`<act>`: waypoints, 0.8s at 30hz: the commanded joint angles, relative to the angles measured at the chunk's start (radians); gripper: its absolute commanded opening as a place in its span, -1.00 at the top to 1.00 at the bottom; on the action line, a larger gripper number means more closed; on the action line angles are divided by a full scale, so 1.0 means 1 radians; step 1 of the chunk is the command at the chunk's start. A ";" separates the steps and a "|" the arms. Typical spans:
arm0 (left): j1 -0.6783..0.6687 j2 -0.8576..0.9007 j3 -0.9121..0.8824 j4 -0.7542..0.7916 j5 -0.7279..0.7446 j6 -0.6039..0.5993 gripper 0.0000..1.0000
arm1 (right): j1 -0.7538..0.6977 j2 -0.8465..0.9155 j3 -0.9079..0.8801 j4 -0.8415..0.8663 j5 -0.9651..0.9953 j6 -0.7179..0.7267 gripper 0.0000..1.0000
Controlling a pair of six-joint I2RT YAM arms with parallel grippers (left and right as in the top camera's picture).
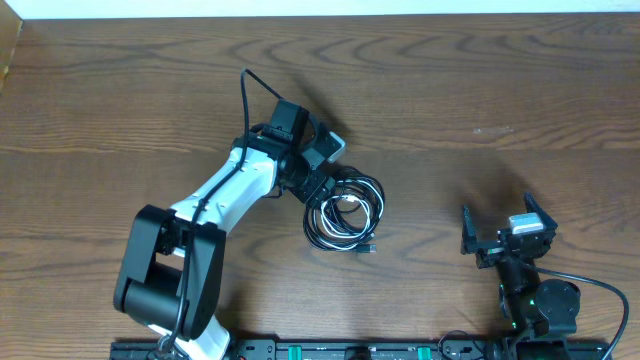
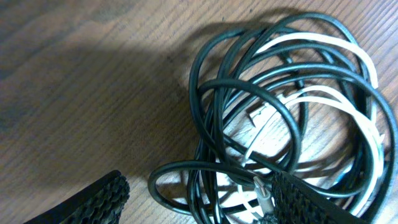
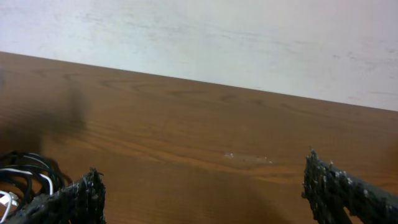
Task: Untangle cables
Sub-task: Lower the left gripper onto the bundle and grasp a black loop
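Observation:
The cables lie in one coiled bundle at the table's middle: several black loops with a white cord wound through them. In the left wrist view the black loops and the white cord fill the right half, and a white plug end lies beside my right finger. My left gripper is open at the bundle's upper left edge, with a few black loops between its fingers. My right gripper is open and empty, well to the right of the bundle, whose edge shows in the right wrist view.
The wooden table ends at a pale wall at the back. A thick black arm cable arcs up behind the left wrist. The arms' base rail runs along the front edge.

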 commanded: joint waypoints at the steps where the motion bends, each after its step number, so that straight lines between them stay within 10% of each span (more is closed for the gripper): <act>1: 0.003 0.040 -0.006 0.006 -0.007 0.050 -0.49 | -0.005 -0.005 -0.004 -0.002 0.004 0.014 -0.99; 10: 0.001 0.102 -0.006 0.006 -0.006 0.050 -0.23 | -0.005 -0.005 -0.004 -0.002 0.004 0.014 -0.99; 14: 0.001 0.107 -0.006 0.007 -0.006 0.050 0.07 | -0.005 -0.005 -0.004 -0.002 0.004 0.014 -0.98; 18: 0.001 0.107 -0.006 0.007 -0.006 0.049 0.80 | -0.005 -0.005 -0.004 -0.002 0.004 0.014 -0.99; 24: 0.001 0.107 -0.006 0.011 -0.006 0.049 0.85 | -0.005 -0.005 -0.004 -0.002 0.004 0.014 -0.98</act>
